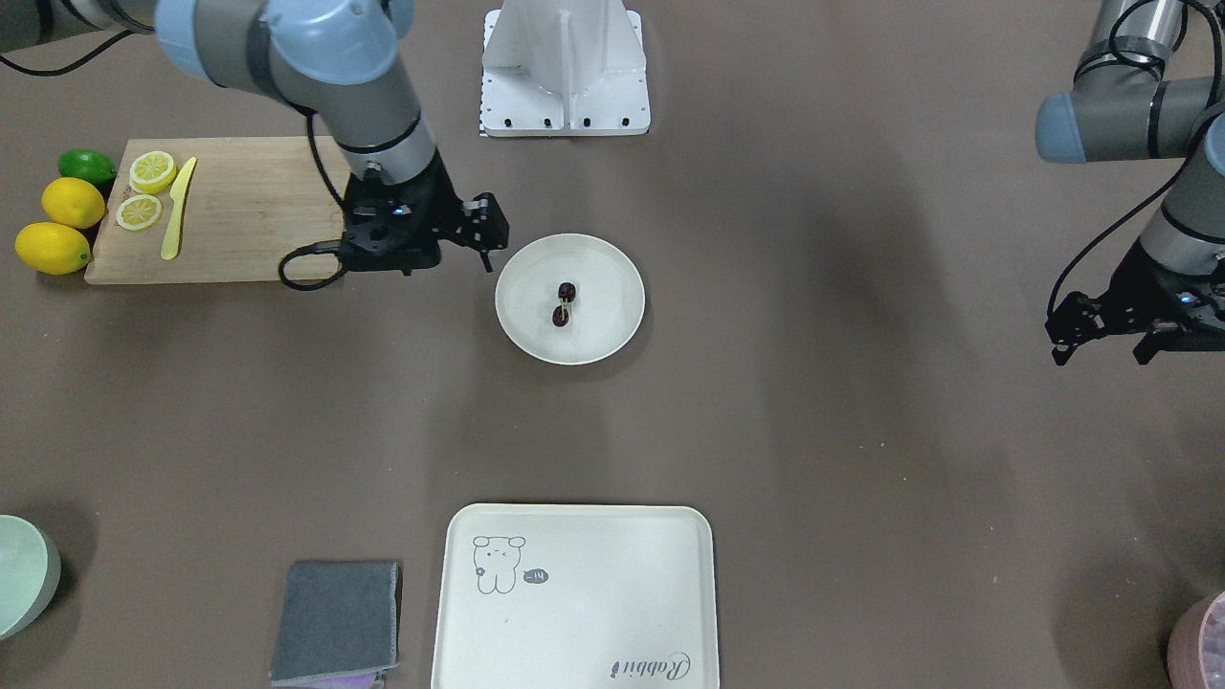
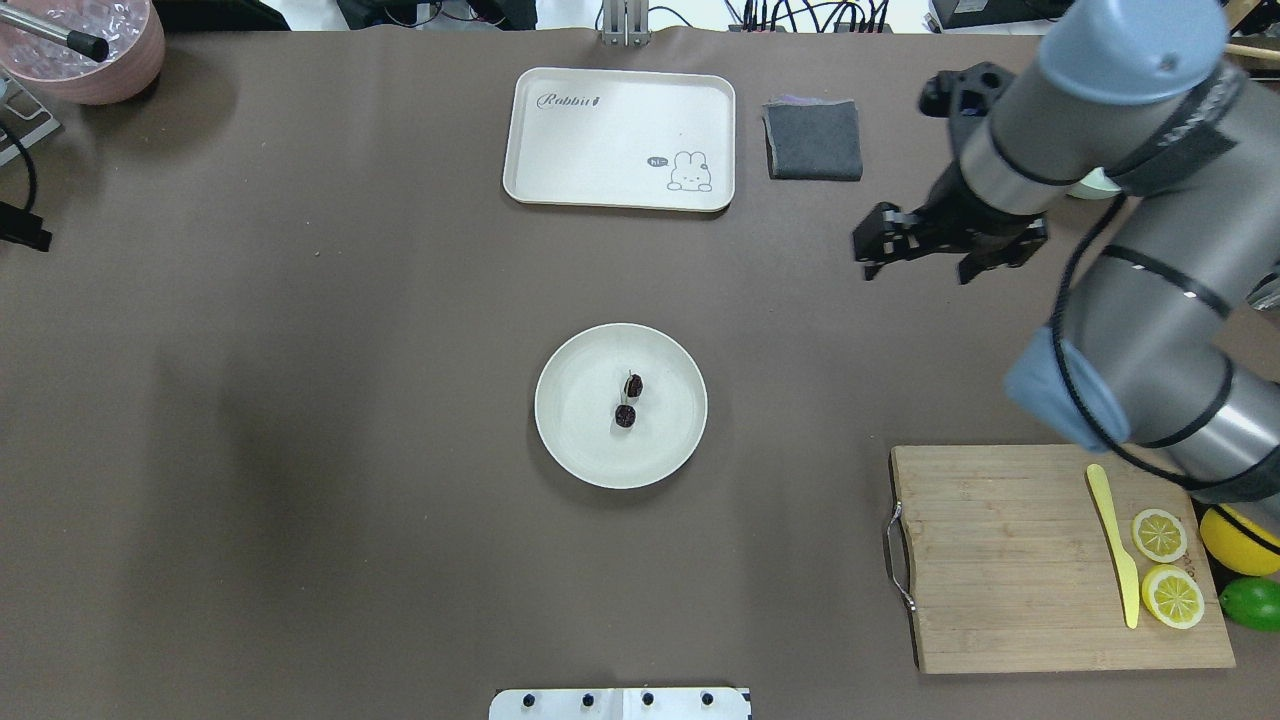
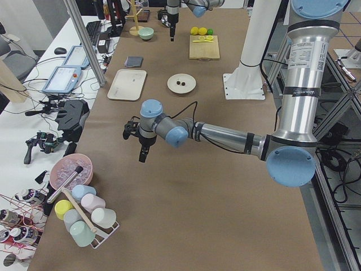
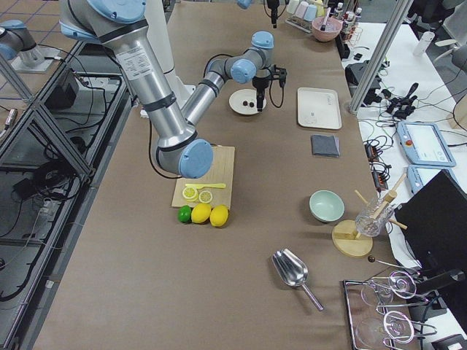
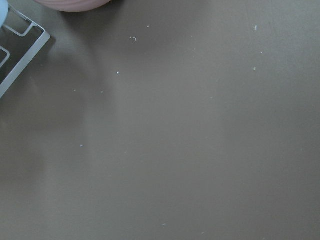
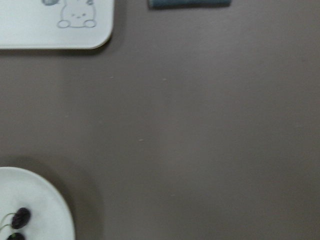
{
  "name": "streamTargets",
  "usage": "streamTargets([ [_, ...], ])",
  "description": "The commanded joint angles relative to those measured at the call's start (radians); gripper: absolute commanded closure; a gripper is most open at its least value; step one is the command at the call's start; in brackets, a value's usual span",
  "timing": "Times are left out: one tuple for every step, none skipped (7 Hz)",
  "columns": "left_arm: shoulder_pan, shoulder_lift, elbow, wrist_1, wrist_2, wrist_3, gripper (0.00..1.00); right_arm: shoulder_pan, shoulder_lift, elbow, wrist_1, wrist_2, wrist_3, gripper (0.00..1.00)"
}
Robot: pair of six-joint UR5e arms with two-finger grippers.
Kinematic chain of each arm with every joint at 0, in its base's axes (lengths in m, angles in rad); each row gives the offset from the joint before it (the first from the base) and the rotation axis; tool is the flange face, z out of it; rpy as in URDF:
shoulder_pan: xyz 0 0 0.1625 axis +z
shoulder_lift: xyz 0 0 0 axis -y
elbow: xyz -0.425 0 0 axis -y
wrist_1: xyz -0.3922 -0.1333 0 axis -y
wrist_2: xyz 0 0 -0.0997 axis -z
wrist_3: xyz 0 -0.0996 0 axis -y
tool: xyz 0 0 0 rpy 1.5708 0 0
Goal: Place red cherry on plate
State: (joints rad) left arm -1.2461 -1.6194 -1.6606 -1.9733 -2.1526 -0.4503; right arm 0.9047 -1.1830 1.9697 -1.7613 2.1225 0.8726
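Note:
The red cherry [image 1: 565,302] [image 2: 628,400], a pair of tiny dark fruits on one stem, lies near the middle of the round cream plate [image 1: 608,330] [image 2: 578,435] at the table's centre. My right gripper [image 1: 448,266] [image 2: 918,272] hovers open and empty beside the plate, on the cutting-board side, touching neither plate nor fruit. Far off on the other side, my left gripper [image 1: 1101,358] hangs open and empty over bare table. The right wrist view catches the plate's edge [image 6: 50,200] and the cherry [image 6: 20,217] at its lower left corner; no fingers show in either wrist view.
A wooden cutting board [image 1: 249,211] holds lemon slices [image 1: 151,172] and a yellow knife [image 1: 178,209], with lemons [image 1: 57,247] and a lime [image 1: 86,166] beside it. A rabbit-print tray [image 1: 574,593], grey cloth [image 1: 335,622], green bowl [image 1: 19,574] and pink bowl [image 2: 90,50] line the far edge.

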Motion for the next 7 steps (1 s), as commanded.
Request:
streamTargets([
  [-0.186, 0.03, -0.007, 0.13, -0.036, 0.3, 0.02, 0.237, -0.223, 0.0, -0.012, 0.075, -0.424, 0.0],
  [-0.261, 0.016, -0.005, 0.233, -0.035, 0.45, 0.02, 0.352, -0.309, -0.035, -0.006, 0.12, -0.605, 0.0],
  [-0.303, 0.01, -0.004, 0.284, -0.035, 0.49, 0.02, 0.45, -0.361, -0.079, -0.006, 0.149, -0.75, 0.0],
  [-0.305, 0.03, 0.002, 0.28, -0.035, 0.489, 0.02, 0.527, -0.416, -0.128, -0.004, 0.166, -0.859, 0.0],
  [-0.305, 0.044, 0.002, 0.277, -0.036, 0.48, 0.02, 0.58, -0.435, -0.159, -0.004, 0.174, -0.895, 0.0],
  [-0.303, 0.049, 0.012, 0.275, -0.036, 0.476, 0.02, 0.614, -0.451, -0.161, -0.006, 0.188, -0.894, 0.0],
  [-0.305, 0.064, -0.002, 0.275, -0.038, 0.478, 0.02, 0.634, -0.475, -0.147, -0.003, 0.186, -0.889, 0.0],
])
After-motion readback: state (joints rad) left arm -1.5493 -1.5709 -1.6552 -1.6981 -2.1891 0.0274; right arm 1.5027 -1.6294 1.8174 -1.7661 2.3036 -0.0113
